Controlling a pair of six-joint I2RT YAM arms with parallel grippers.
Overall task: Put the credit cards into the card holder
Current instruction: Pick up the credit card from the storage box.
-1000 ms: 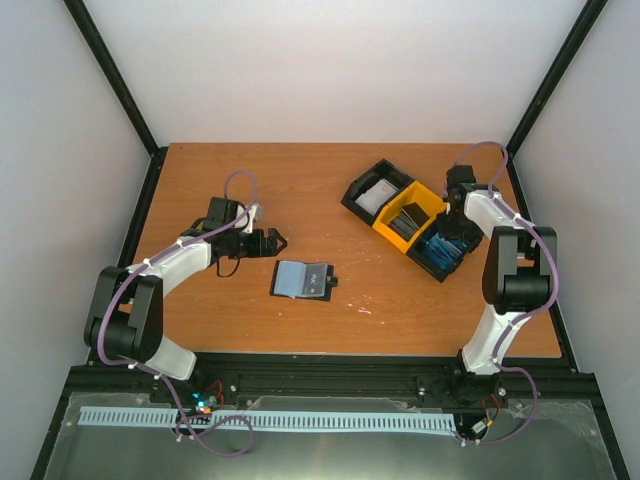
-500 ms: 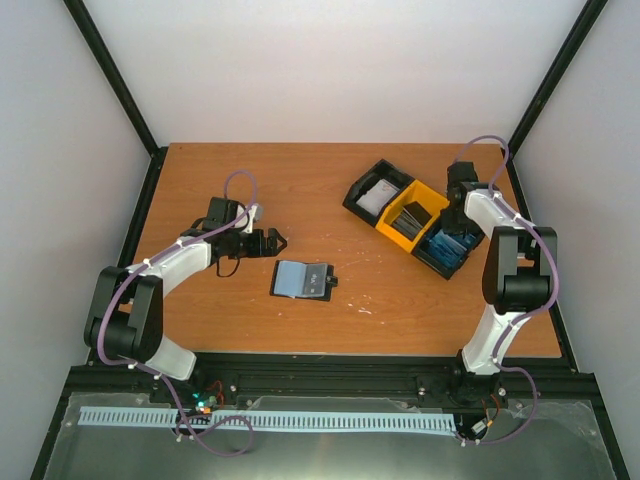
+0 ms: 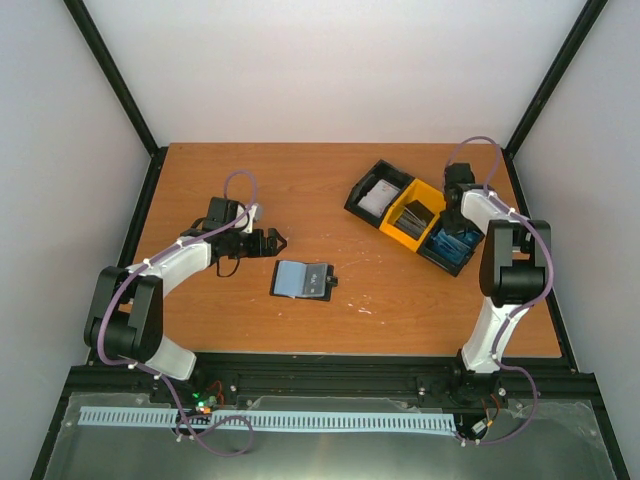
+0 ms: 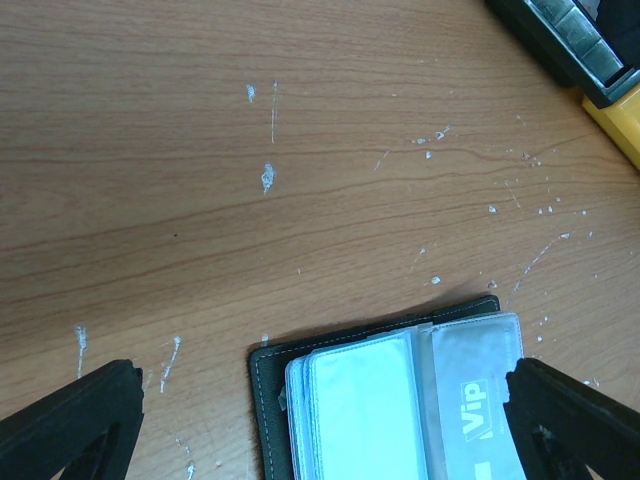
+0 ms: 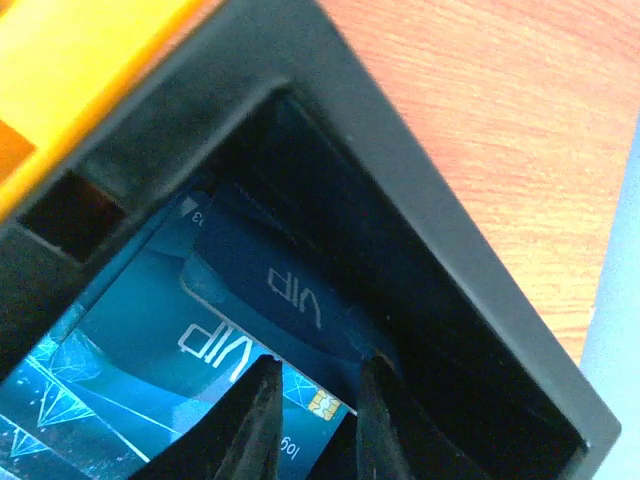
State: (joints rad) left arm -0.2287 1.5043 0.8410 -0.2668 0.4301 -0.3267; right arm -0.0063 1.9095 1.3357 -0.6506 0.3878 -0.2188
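The card holder [image 3: 302, 281] lies open on the table, its clear pockets facing up. My left gripper [image 3: 275, 240] hovers just left of it, jaws wide open; in the left wrist view the card holder [image 4: 400, 400] lies between and beyond that gripper's [image 4: 320, 400] tips. My right gripper [image 3: 455, 225] reaches down into the tray's right compartment, which holds bright blue credit cards [image 3: 450, 245]. In the right wrist view its [image 5: 315, 375] fingers stand a narrow gap apart at the near edge of a tilted dark blue VIP card [image 5: 270, 275], which lies on the blue stack [image 5: 120, 340]. Nothing is clamped.
The three-compartment tray [image 3: 360, 190] sits at the back right, with a yellow middle bin [image 3: 412, 218] of dark cards and a left bin of grey-white cards [image 3: 378, 197]. Its black wall [image 5: 420, 260] closely flanks my right fingers. Black frame rails border the table.
My right gripper has narrowed its jaws slightly and its wrist has shifted a little over the blue-card compartment. The left arm and the card holder have not moved.
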